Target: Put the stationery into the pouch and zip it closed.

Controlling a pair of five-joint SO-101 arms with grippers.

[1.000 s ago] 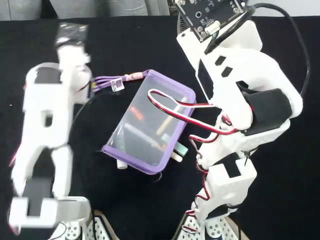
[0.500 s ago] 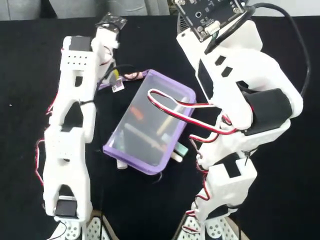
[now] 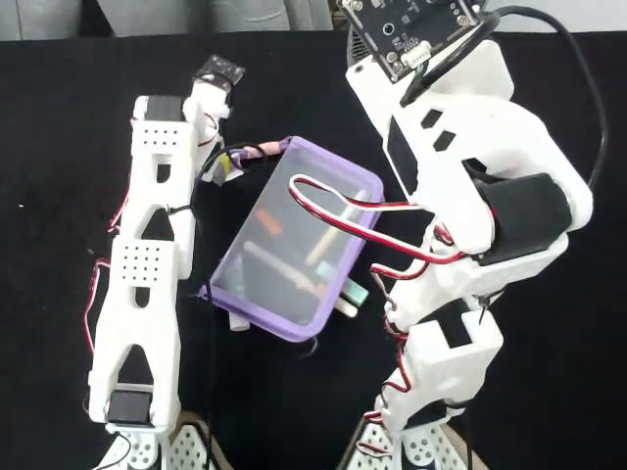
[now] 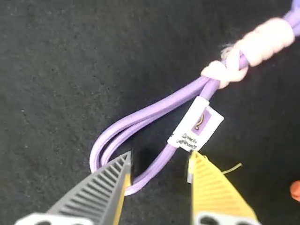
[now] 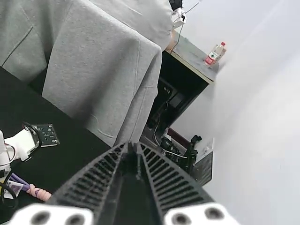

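from above: clear pouch [image 3: 284,264] with purple edging, flat and slantwise on the black cloth [image 3: 69,127]. stationery [image 3: 323,245] under the pouch, seen through it, with pen ends [image 3: 348,299] poking out from beneath, so not packed yet. left arm [image 3: 147,284] stretched out alongside the pouch, wrist over the cord loop [image 3: 245,154] that trails from the pouch's far corner. right arm [image 3: 470,176] reared up on the pouch's other side, probably parked there to leave the pouch free.

from the left wrist: left gripper [image 4: 159,161] partly open and holding nothing, one finger either side of the loop's end, just above the cloth. placed so, by the look of it, to pinch the cord and draw the pouch off the stationery. white tag [image 4: 195,129] on one strand, pink wrap [image 4: 267,40] farther along toward the pouch.

from the right wrist: right gripper [image 5: 134,157] pressed fully closed on nothing, aimed up and away from the pouch into the room. beyond the pouch's table, grey fabric [image 5: 93,70], a dark cabinet [image 5: 187,79] with a bottle [image 5: 213,53] on top, and a plain white wall [image 5: 262,117].
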